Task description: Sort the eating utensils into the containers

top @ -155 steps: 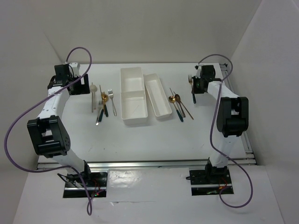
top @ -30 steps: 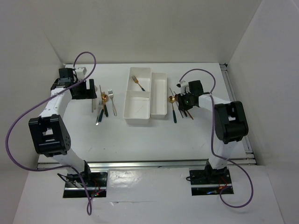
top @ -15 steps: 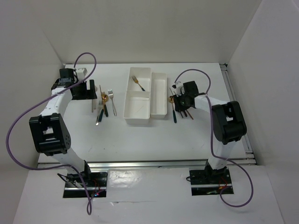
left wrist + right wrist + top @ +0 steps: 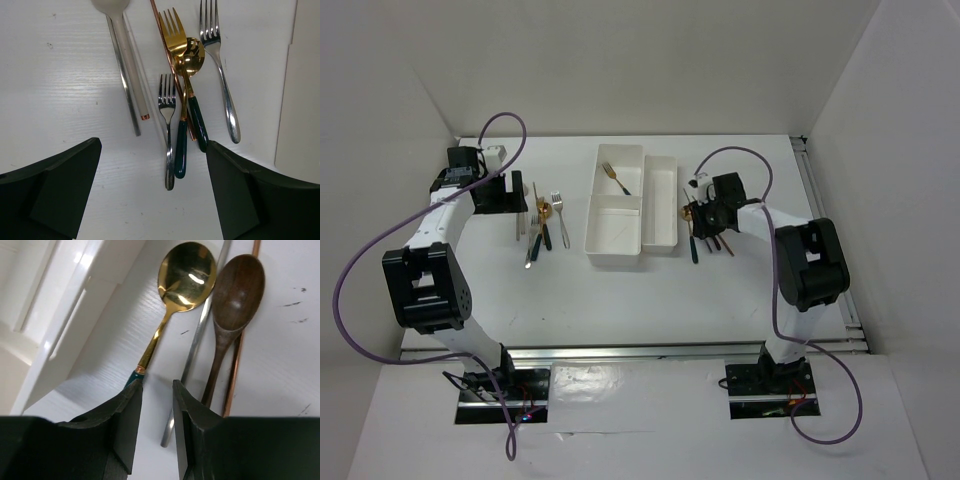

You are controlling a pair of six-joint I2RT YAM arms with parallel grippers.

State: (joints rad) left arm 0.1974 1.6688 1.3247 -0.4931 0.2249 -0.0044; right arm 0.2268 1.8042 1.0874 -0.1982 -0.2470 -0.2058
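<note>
Handles of the gold spoon (image 4: 186, 276) and brown spoon (image 4: 235, 295) vanish behind the right end effector (image 4: 156, 395); the white spoon (image 4: 111, 5) is cropped at the left wrist view's top edge.

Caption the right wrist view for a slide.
Right gripper, jaws narrowly apart, at teal handle of gold spoon; brown spoon, chopsticks alongside; white tray left.

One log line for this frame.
left gripper open above cutlery pile | right gripper over gold spoon handle, grasp unclear | tray holds one gold fork
</note>
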